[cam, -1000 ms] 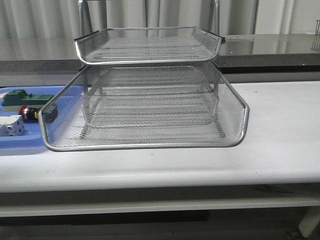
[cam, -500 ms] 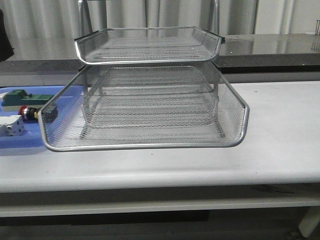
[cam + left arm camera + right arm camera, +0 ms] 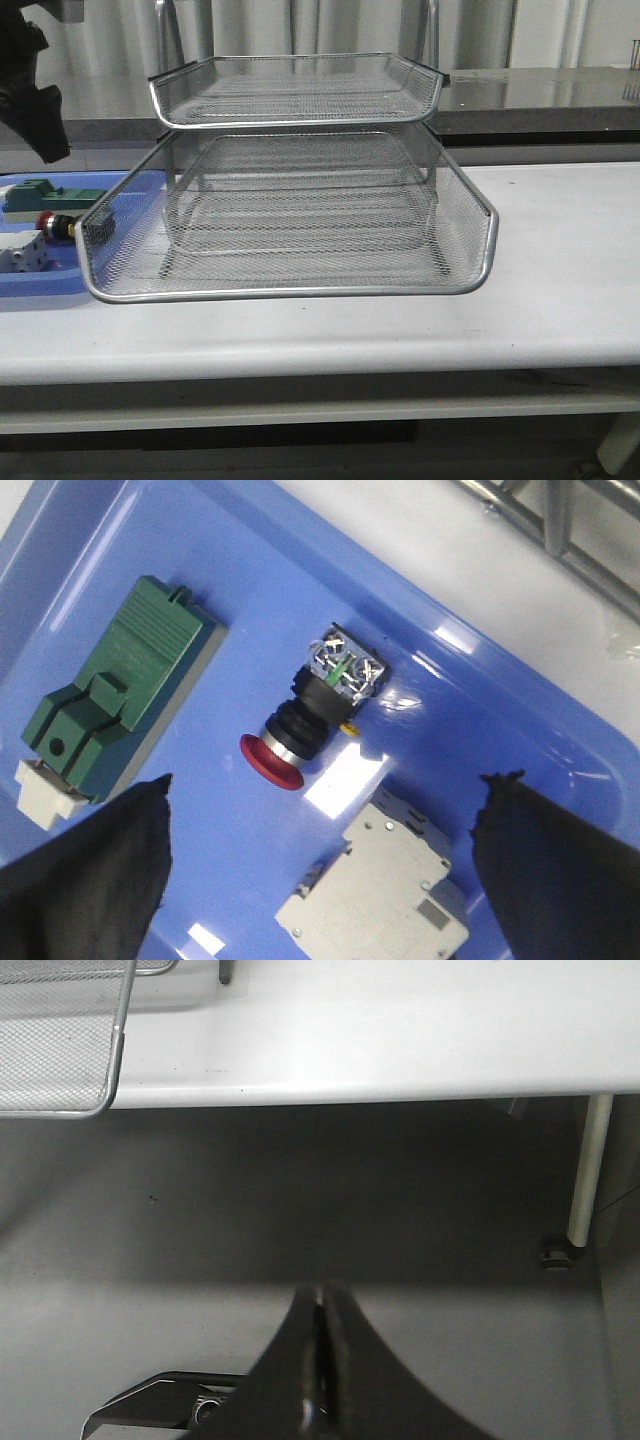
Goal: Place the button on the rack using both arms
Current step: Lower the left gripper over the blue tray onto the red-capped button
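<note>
A silver wire-mesh rack [image 3: 300,180] is standing at the front of the white surface [image 3: 560,300], its lowest tray pulled forward. Just beside it to the left, the button [image 3: 318,708] is lying on its side in a blue tray [image 3: 480,680], between a green block [image 3: 115,695] and a white block [image 3: 375,895], touching neither. The left gripper [image 3: 320,865] is hovering above the button, fingers spread wide and gripping nothing. The right gripper [image 3: 320,1345] is hanging off the surface's edge over the floor, fingers pressed together, empty.
</note>
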Action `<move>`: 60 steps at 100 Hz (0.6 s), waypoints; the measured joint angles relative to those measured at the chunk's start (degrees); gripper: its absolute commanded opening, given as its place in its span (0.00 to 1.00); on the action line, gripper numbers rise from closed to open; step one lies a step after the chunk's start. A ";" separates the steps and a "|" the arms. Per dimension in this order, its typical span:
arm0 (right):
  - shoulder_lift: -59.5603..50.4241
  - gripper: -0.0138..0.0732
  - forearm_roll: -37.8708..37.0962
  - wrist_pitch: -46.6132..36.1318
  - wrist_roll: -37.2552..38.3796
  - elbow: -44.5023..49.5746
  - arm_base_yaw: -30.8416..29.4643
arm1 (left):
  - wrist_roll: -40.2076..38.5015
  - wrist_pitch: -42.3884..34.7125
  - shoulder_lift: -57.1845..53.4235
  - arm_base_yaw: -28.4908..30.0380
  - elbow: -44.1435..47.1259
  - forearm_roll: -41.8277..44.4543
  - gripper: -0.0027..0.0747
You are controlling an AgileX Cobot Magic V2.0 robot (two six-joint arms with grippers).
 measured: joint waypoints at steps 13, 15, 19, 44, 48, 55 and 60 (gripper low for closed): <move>0.00 0.08 0.00 0.00 0.00 0.00 0.00 | 0.00 0.00 3.58 -1.10 -3.37 1.82 0.78; 0.00 0.08 0.00 0.00 0.00 0.00 0.00 | 0.00 0.00 4.12 -1.24 -3.79 1.96 0.78; 0.00 0.08 0.00 0.00 0.00 0.00 0.00 | 0.00 0.00 5.20 -1.48 -4.43 1.96 0.78; 0.00 0.08 0.00 0.00 0.00 0.00 0.00 | 0.96 0.00 10.39 -1.85 -6.94 2.51 0.78; 0.00 0.08 0.00 0.00 0.00 0.00 0.00 | 1.17 -0.11 10.87 -1.85 -7.17 2.66 0.78; 0.00 0.08 0.00 0.00 0.00 0.00 0.00 | 1.39 -0.65 11.82 -1.85 -7.17 2.66 0.78; 0.00 0.08 0.00 0.00 0.00 0.00 0.00 | 1.43 -1.13 12.34 -1.85 -7.17 2.82 0.78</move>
